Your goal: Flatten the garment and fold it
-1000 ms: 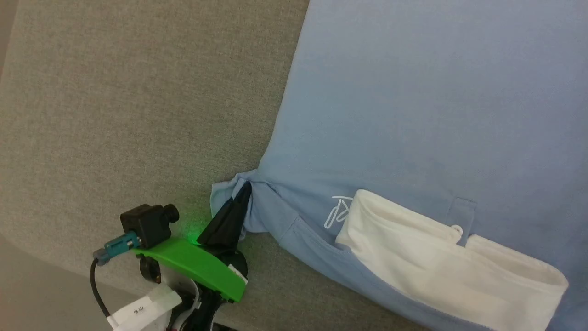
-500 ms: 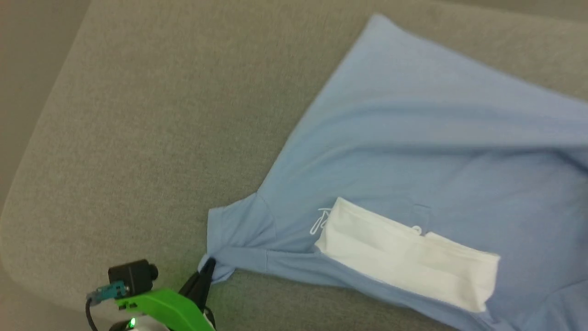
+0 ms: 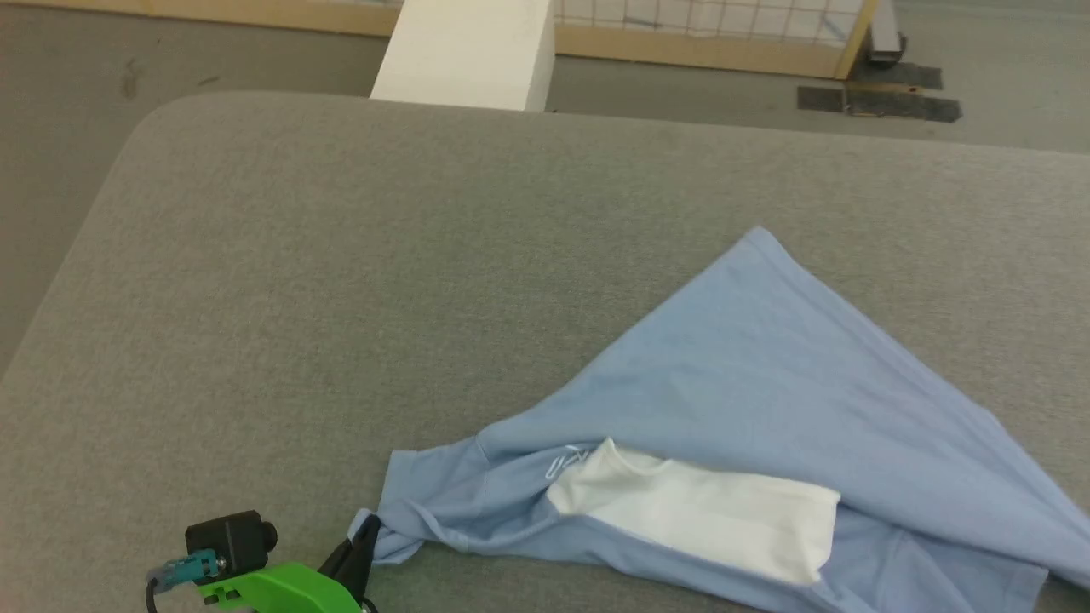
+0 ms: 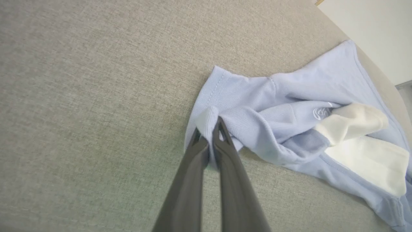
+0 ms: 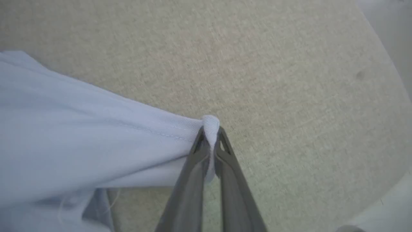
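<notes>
The garment (image 3: 766,400), a light blue T-shirt with a white neck part (image 3: 698,511) and small white lettering, lies rumpled on the grey table (image 3: 341,255) at the lower right of the head view. My left gripper (image 3: 368,529) is shut on a bunched sleeve edge at the garment's left end; the left wrist view shows the garment (image 4: 289,106) pinched between the left gripper's (image 4: 210,130) dark fingertips. In the right wrist view my right gripper (image 5: 210,132) is shut on another bunched edge of the garment (image 5: 80,138), which stretches away to the left.
The grey fabric table spreads wide to the left and back of the garment. Beyond its far edge stand a white block (image 3: 464,51) and a wooden-framed mesh panel (image 3: 707,34) on the floor. The table's rounded corner (image 5: 379,64) lies right of my right gripper.
The head camera has tilted up, so the far table edge and floor now show. The garment has been drawn toward me and lies more bunched, with both grips held.
</notes>
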Robot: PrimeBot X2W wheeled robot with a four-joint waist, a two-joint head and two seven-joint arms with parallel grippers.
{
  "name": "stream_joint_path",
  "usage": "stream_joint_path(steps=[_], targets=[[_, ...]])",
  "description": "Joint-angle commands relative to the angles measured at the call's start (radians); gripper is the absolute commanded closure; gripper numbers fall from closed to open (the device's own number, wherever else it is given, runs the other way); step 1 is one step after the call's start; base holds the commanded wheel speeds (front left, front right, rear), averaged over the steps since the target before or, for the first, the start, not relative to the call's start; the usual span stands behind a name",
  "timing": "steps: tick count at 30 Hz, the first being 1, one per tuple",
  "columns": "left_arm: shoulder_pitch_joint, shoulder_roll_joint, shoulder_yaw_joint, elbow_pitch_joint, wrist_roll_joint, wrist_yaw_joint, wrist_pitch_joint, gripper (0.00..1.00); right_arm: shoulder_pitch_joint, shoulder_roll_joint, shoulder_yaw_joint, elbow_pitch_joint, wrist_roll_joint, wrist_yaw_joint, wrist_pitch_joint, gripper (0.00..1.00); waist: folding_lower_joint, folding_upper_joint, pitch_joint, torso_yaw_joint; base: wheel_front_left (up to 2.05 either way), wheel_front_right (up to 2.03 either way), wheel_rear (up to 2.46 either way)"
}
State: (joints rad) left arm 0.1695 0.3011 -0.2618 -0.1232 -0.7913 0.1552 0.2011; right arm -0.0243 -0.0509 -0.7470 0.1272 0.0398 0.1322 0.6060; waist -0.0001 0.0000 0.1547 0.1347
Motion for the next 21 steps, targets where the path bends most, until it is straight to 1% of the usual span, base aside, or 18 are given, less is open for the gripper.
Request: stream_joint_path(steps=[1, 4, 7, 8, 9, 10, 13, 14, 17, 18, 21], targets=[[0.01, 0.009, 0.003, -0.003, -0.011, 0.004, 0.003, 1.0, 0.015, -0.001, -0.003, -0.001, 0.02, -0.002, 0.039, 1.0, 0.0001, 0.0, -0.029, -0.033, 0.0, 0.0, 0.0], [0.007, 0.009, 0.001, -0.004, -0.014, 0.004, 0.007, 1.0, 0.03, 0.0, 0.005, 0.048, 0.059, -0.002, 0.109, 1.0, 0.0001, 0.0, -0.026, -0.037, 0.0, 0.0, 0.0], [0.003, 0.009, -0.001, -0.001, -0.015, 0.002, 0.008, 1.0, 0.033, 0.0, 0.016, 0.079, 0.083, -0.002, 0.128, 1.0, 0.0001, 0.0, -0.025, -0.037, 0.0, 0.0, 0.0], [0.001, 0.01, -0.002, -0.001, -0.015, 0.002, 0.008, 1.0, 0.033, 0.0, 0.024, 0.081, 0.091, -0.002, 0.123, 0.95, 0.0001, 0.0, -0.025, -0.036, 0.0, 0.0, 0.0], [0.001, 0.01, -0.002, 0.0, -0.015, 0.001, 0.009, 1.0, 0.033, 0.0, 0.032, 0.077, 0.092, -0.002, 0.113, 0.55, 0.0001, 0.0, -0.024, -0.035, 0.0, 0.0, 0.0], [-0.001, 0.011, -0.002, 0.0, -0.015, 0.001, 0.009, 1.0, 0.031, 0.0, 0.043, 0.07, 0.096, -0.002, 0.098, 0.0, 0.0001, 0.0, -0.023, -0.034, 0.0, 0.0, 0.0], [-0.003, 0.011, -0.003, 0.001, -0.016, 0.0, 0.007, 1.0, 0.009, 0.0, 0.067, 0.031, 0.1, -0.002, 0.01, 0.0, 0.0001, 0.0, -0.021, -0.03, 0.0, 0.0, 0.0], [-0.004, 0.011, -0.004, 0.001, -0.016, 0.0, 0.007, 1.0, -0.002, 0.001, 0.092, 0.015, 0.102, -0.002, -0.029, 0.0, 0.0001, 0.0, -0.02, -0.027, 0.0, 0.0, 0.0], [-0.007, 0.01, -0.007, 0.003, -0.016, -0.002, 0.007, 1.0, -0.028, 0.001, 0.185, -0.036, 0.108, -0.002, -0.127, 0.0, 0.0001, 0.0, -0.016, -0.021, 0.0, 0.0, 0.0], [-0.009, 0.009, -0.009, 0.004, -0.016, -0.002, 0.007, 1.0, -0.043, -0.003, 0.231, -0.052, 0.112, -0.002, -0.165, 0.0, 0.0001, 0.0, -0.013, -0.018, 0.0, 0.0, 0.0], [-0.017, 0.006, -0.012, 0.005, -0.015, -0.005, 0.005, 1.0, -0.099, -0.028, 0.347, -0.078, 0.12, -0.002, -0.286, 0.0, 0.0001, 0.0, -0.002, -0.011, 0.0, 0.0, 0.0]])
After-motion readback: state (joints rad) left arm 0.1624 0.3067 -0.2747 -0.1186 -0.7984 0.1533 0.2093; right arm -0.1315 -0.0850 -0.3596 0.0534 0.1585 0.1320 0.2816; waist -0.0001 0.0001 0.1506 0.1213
